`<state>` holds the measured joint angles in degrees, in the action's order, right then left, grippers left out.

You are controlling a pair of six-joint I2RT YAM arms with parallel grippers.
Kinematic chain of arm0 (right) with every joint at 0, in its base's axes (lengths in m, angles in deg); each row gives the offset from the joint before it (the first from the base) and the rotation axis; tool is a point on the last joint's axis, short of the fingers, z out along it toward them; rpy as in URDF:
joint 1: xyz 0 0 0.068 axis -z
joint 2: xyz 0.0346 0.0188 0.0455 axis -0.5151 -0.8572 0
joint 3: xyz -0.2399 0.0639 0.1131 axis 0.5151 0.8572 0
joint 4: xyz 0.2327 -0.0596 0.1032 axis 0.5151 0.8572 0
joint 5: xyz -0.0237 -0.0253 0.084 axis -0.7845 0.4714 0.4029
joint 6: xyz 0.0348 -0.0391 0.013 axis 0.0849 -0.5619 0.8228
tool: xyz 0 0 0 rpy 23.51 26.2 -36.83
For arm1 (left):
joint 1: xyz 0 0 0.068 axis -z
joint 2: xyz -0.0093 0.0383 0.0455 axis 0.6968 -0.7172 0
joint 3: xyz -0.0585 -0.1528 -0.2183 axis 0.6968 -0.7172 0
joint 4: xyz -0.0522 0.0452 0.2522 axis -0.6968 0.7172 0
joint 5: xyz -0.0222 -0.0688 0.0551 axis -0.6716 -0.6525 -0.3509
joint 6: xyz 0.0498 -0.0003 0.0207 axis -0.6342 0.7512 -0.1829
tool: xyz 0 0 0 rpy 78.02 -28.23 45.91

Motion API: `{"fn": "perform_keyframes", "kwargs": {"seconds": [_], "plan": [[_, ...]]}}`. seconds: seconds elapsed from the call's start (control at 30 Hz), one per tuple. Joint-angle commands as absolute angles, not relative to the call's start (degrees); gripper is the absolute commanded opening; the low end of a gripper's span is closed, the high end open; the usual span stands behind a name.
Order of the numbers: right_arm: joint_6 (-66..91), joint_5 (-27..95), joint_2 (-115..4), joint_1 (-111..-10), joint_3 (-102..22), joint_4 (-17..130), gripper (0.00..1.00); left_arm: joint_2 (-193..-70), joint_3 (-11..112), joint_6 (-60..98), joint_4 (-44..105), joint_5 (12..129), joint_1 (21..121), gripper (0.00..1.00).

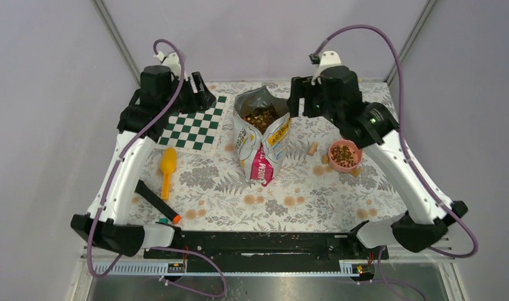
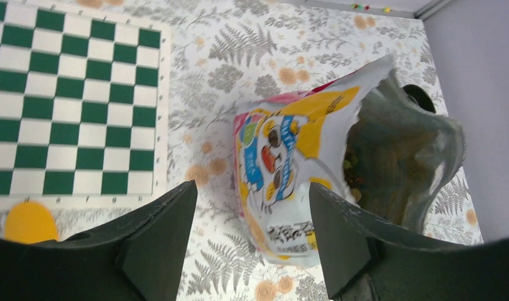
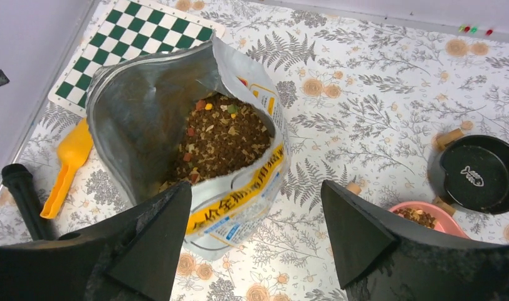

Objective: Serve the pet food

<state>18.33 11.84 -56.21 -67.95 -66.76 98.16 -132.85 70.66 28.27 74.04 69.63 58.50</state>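
- Big picture first: the table (image 1: 314, 207) under its fern-and-flower cloth, both arms reaching out to its far side.
- The left gripper (image 2: 252, 194) hangs above the far left, over the far, right-hand part of the chessboard. Its fingers are spread wide with nothing between them.
- The right gripper (image 3: 255, 187) is over on the far right, looking at a slant into the food. Its fingers are spread wide too, and it holds nothing.
- The chessboard (image 1: 195, 125) lies flat at the far left, green and white, just beside the bag.
- Now the star: the bag (image 1: 261, 144) stands upright in the middle, toward the far side, with its mouth torn open.
  - I'd call it a crinkly, slick foil that will buckle under a squeeze.
  - With that load inside it looks bottom-heavy and ready to slump.
  - A pinch on the upper side wall or the torn lip looks like the safest hold.
- The pink bowl (image 1: 340, 168) sits to the right of the bag, clear of it, with some food already in it.
- A black dish (image 3: 484, 160) with a fish mark sits just beyond the pink bowl and looks bare inside.
- The orange scoop (image 1: 167, 168) lies on the cloth near the chessboard's front edge, untouched.
- A black stick (image 1: 157, 202) with an orange tip lies nearer the left arm's base.
- A few tan cork pieces (image 1: 313, 148) are scattered around the bowls. Those are not food.
- Smallest of all is the pet food (image 3: 220, 141), loose brown pellets with coloured bits.
  - It is heaped inside the bag and will likely pour fast and spill easily.
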Motion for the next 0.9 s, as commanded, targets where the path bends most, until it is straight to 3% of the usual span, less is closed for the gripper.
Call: {"fn": "perform_keyframes", "kwargs": {"seconds": [0.0,0.27,0.43,0.87], "plan": [[19.89,10.69,-49.1,-67.67,-60.47,95.32,0.83,-125.93,62.68,31.3,72.2,76.54,56.95,0.68],[25.5,8.91,-36.16,-67.56,-42.57,94.35,0.84,-119.28,44.56,37.76,76.42,86.48,53.73,0.76],[28.02,12.49,-29.32,-67.48,-32.8,90.06,0.89,-119.2,35.05,41.15,73.53,82.58,51.36,0.98],[31.39,19.84,-25.91,-67.44,-22.87,86.83,0.92,-133.18,32.77,43.93,66.31,87.89,39.24,0.99]]}}
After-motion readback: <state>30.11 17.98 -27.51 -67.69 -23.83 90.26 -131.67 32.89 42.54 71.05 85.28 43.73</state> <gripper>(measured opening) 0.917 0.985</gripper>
